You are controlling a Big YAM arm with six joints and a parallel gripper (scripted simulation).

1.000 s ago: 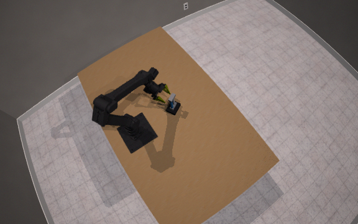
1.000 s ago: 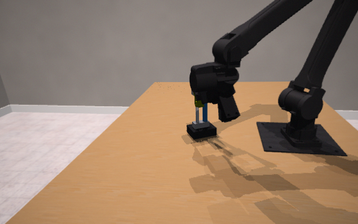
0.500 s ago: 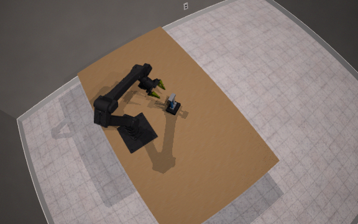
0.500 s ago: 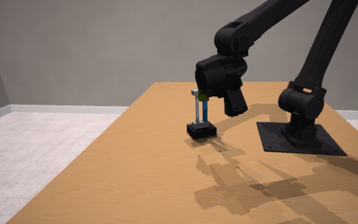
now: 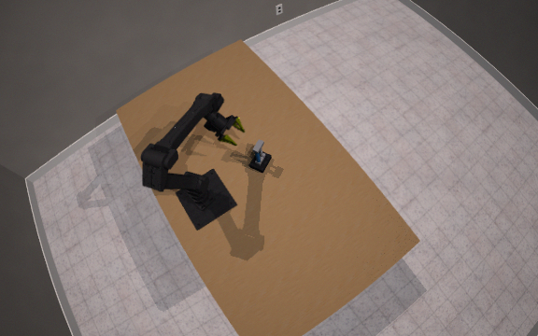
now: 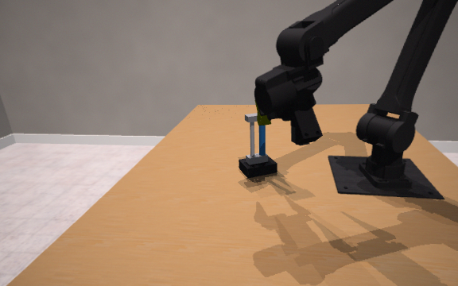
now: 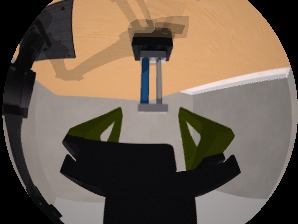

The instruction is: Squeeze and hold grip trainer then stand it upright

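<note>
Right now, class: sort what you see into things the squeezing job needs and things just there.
Needed: grip trainer, thin bar, foam-covered bar, open gripper, table.

Just there: arm's base plate, wall socket, tiled floor.

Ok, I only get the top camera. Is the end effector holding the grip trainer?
Observer: No. The wrist view shows the end effector open and empty, with the grip trainer out ahead of its fingertips.
Operator: Is the trainer standing up?
Observer: Yes. The exterior view shows it upright on its black base.
Operator: Are the bars squished together?
Observer: No. There's a gap between the thin grey bar and the blue bar.
</note>
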